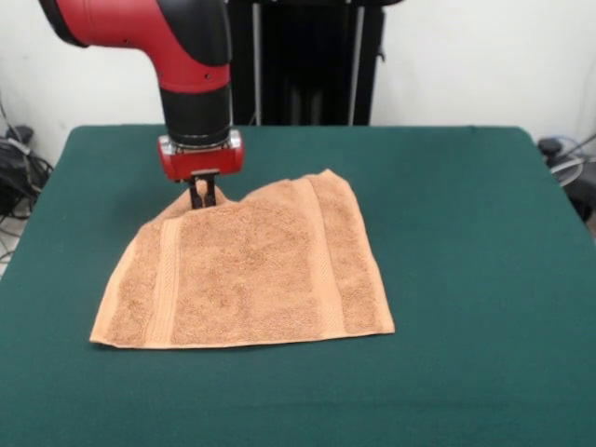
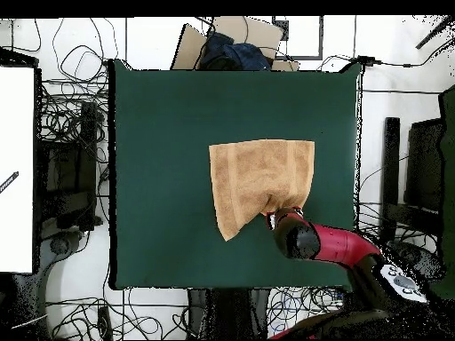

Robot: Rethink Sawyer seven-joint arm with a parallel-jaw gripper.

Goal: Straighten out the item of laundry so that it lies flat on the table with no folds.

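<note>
Towel (image 1: 247,275): light orange-tan terry, lying near the middle of the table (image 1: 466,233), a little toward the arm's side; the edge nearest the front camera lies flat and straight, with both its corners on the cloth; two smoother woven bands run from that edge toward the far edge, one near each side; the far edge is uneven, dipping between two raised points; the far corner on the front view's left is lifted off the table into a small peak under the gripper (image 1: 203,194); overhead, the outline is irregular, square along one side and tapering to a point at the lower left.

Gripper: two dark fingers pointing straight down, drawn close together, pinching the raised towel corner between them; the red wrist housing sits just above.

Hard to make out: the fingertips are partly buried in the terry, so the exact depth of the grip cannot be read; overhead, the red and black arm (image 2: 329,244) covers only the pinched point of the gripped corner; any fold beneath the lifted part is hidden.

Surface: dark green felt-like cloth, smooth, much bigger than the towel; white wall behind in the front view, with a black upright frame (image 1: 307,60); cables (image 2: 67,115) tangled on the floor around the table overhead.
</note>
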